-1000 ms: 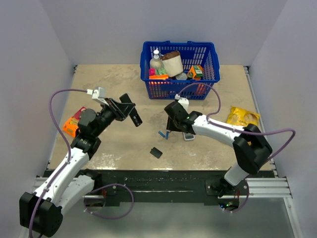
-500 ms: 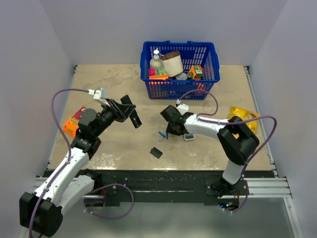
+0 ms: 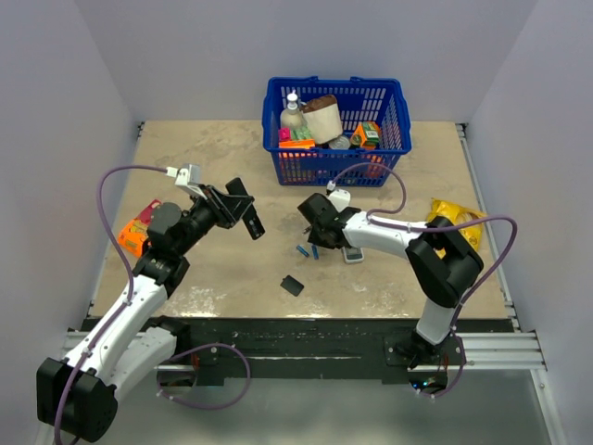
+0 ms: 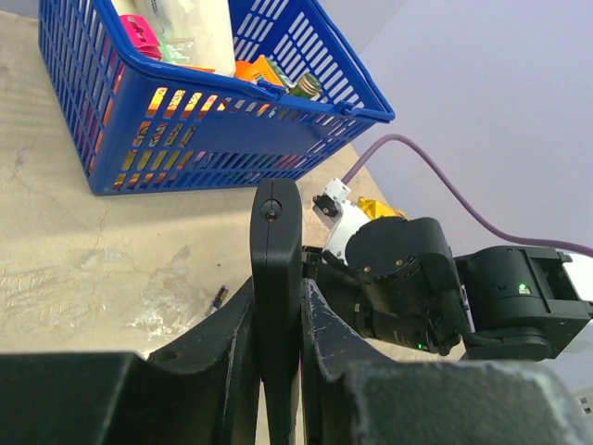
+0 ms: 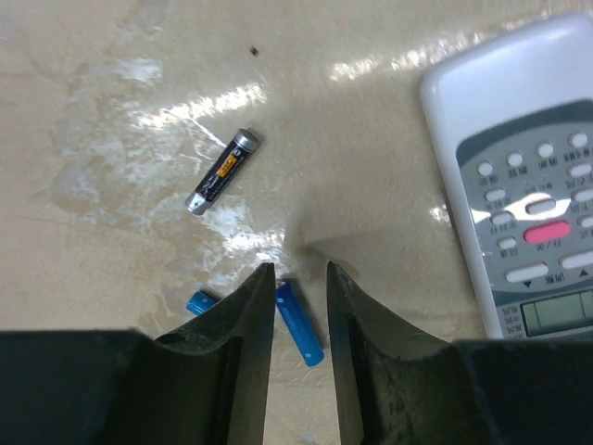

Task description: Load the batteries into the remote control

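Over the table (image 3: 185, 148), right claw (image 5: 298, 271) astride blue battery (image 5: 301, 326), left claw (image 4: 277, 301) clamping remote (image 4: 276, 236)

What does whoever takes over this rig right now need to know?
Left gripper: shut on the black remote, held edge-on above the table.
Right gripper: open, fingers low, either side of a blue battery, not yet gripping it.
Second blue battery lies just beside it, a dark battery further off.
Back cover lies loose on the table.
Done: remote in hand, cover off.
Left: grip the battery and load the batteries; the remote's compartment is not visible.
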{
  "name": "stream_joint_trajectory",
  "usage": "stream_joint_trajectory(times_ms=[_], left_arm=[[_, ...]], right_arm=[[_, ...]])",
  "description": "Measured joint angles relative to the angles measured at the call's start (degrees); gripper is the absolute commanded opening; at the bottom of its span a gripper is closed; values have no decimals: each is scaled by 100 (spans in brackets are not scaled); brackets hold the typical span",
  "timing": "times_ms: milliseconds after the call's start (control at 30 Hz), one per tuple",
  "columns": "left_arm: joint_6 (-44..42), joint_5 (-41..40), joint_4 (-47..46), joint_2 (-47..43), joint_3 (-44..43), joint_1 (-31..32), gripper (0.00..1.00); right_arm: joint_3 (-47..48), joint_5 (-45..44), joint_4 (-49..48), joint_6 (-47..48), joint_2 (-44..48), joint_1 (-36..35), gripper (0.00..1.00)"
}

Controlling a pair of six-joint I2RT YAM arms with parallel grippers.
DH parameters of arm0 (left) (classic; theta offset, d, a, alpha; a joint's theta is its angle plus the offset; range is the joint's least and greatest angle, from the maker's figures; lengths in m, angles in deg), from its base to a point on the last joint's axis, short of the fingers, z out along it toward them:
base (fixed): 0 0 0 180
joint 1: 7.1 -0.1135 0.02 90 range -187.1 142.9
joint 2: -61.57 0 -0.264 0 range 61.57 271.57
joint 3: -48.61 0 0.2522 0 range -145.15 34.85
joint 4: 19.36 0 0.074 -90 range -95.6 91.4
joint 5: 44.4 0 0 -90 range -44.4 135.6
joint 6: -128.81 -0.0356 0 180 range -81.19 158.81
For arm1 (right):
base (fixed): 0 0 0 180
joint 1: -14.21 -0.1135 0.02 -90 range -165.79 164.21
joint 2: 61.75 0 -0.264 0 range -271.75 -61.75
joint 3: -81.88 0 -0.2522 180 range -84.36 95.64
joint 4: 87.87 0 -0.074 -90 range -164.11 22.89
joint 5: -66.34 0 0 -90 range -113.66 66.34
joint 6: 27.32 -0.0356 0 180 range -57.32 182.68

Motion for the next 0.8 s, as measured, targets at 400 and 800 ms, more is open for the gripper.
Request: stream_joint_trajectory(times_ms=[400,800], left_arm=[[-31,-9,68,15,0,0,0],[-125,-31,173,17,-2,0,0]], right_arm=[[1266,-192,-745,1550,-782,-2,42],[1777,-385,-866,2929,-1683,-81,39]])
